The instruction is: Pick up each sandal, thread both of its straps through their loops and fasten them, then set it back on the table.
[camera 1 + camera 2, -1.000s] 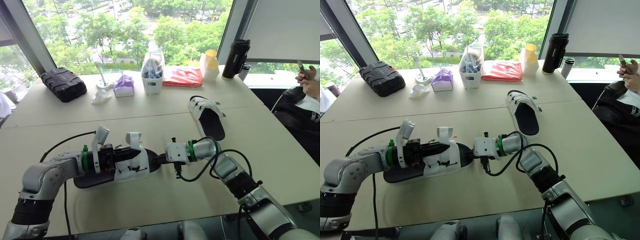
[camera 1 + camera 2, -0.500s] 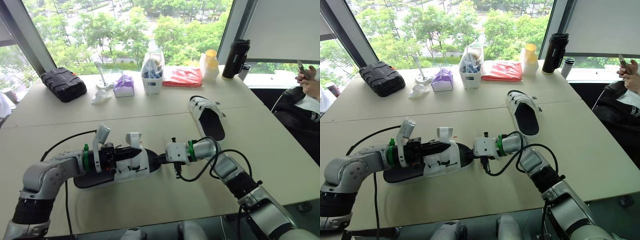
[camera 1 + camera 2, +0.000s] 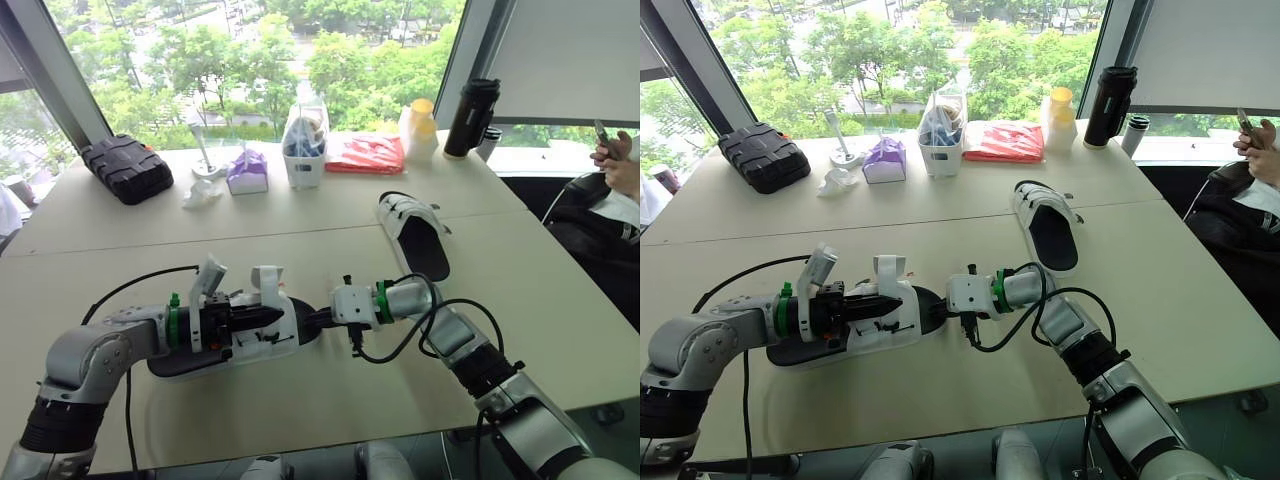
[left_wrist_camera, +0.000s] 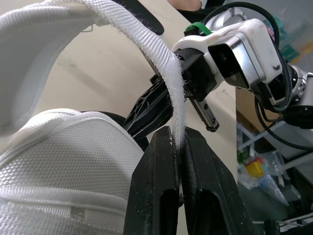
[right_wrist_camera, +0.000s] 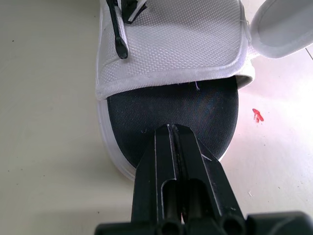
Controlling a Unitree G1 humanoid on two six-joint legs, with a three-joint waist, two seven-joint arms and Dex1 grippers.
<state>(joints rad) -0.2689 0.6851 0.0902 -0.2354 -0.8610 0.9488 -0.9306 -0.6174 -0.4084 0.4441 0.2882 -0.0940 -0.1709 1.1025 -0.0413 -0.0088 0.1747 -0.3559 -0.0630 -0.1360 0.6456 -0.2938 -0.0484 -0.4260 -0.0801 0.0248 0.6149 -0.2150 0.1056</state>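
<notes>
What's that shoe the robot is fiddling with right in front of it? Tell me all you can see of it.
It is a sandal with a black footbed, a pale sole edge and a wide white woven upper, lying flat on the table. One white strap is loose and curls upward; the left gripper is shut on it. The right gripper, shut, sits over the bare black end of the footbed; whether it presses down I cannot tell.

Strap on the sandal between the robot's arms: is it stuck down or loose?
Loose. The white strap arches up off the sandal, not pressed down, and its end is pinched in the left gripper.
</notes>
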